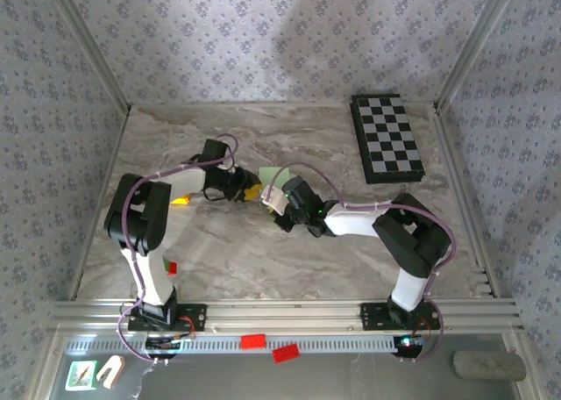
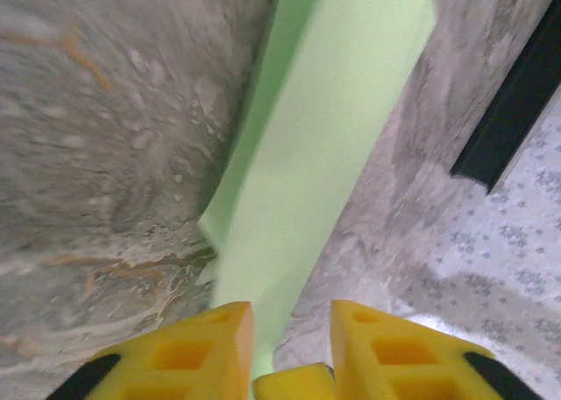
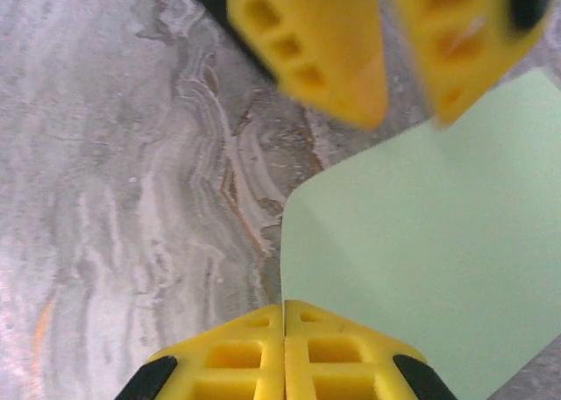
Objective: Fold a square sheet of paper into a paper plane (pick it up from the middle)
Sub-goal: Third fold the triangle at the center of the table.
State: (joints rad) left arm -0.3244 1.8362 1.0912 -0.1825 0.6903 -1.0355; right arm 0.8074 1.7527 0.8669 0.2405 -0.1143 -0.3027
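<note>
left gripper (image 2: 291,310) jaws part-open: the light-green sheet of paper (image 2: 324,154) runs as a long strip into the gap between its yellow fingers (image 2: 206,347), and nothing looks clamped. right gripper (image 3: 285,310) jaws fully closed, tips flush together right at the sheet's near edge – can't tell whether they pinch it. From above, the sheet sits mid-way across the marble table (image 1: 351,242) between the two grippers – well apart from the checkered board (image 1: 387,139) at far right.
</note>
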